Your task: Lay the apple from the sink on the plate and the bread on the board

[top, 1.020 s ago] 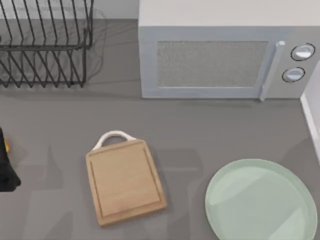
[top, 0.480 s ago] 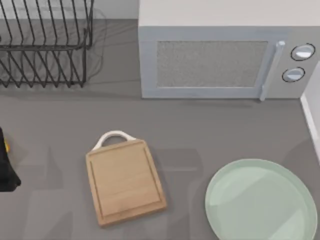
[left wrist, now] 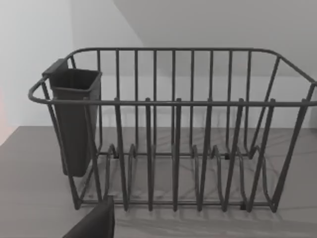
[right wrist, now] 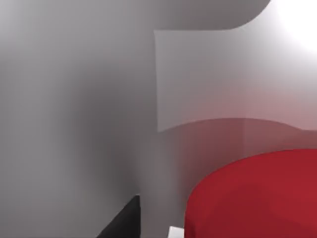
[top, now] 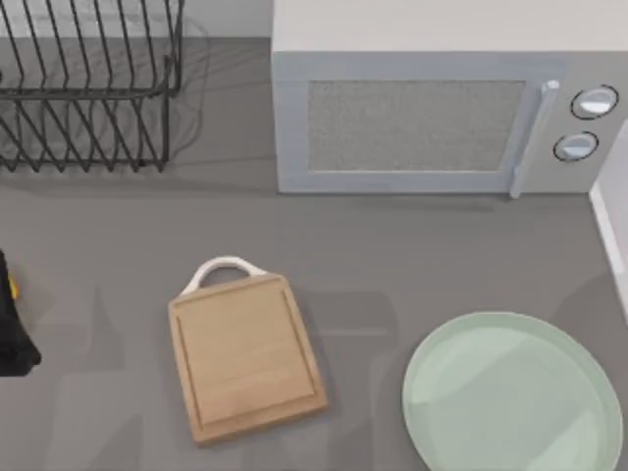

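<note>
Top view has the board [top: 246,355] lying bare left of the empty plate [top: 510,392]. Right wrist view sits close on the apple [right wrist: 257,198] against pale sink walls [right wrist: 74,124]; I cannot tell either gripper's finger state.

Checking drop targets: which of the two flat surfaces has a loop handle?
The board, rectangular light wood, white loop at its far end. The plate is round, mint-green, no handle.

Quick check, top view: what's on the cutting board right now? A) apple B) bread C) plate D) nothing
D: the board shows bare wood out to its edge groove, and the plate lies apart from it to the right, also bare; the right wrist view has the red apple close up against grey walls.
</note>
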Action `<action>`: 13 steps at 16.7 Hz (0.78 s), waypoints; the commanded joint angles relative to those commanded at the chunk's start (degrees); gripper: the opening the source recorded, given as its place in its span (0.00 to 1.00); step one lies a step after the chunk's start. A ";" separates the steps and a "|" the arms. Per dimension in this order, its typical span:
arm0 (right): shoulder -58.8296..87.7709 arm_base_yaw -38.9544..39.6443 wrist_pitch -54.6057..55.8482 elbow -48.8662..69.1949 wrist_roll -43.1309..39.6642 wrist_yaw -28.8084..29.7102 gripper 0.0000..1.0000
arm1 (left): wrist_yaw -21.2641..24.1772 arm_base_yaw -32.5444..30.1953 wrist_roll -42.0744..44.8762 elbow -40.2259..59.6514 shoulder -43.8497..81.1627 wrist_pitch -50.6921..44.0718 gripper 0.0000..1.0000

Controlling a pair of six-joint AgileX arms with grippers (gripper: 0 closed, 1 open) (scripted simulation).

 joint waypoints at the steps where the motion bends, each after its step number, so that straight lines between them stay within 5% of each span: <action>1: 0.00 0.00 0.00 0.00 0.00 0.00 0.10 | 0.00 0.00 0.00 0.00 0.00 0.00 1.00; 3: 0.00 0.00 0.00 0.00 0.00 0.00 0.00 | 0.00 0.00 0.00 0.00 0.00 0.00 1.00; 13: -4.35 0.08 -3.05 1.58 0.41 -0.80 0.00 | 0.00 0.00 0.00 0.00 0.00 0.00 1.00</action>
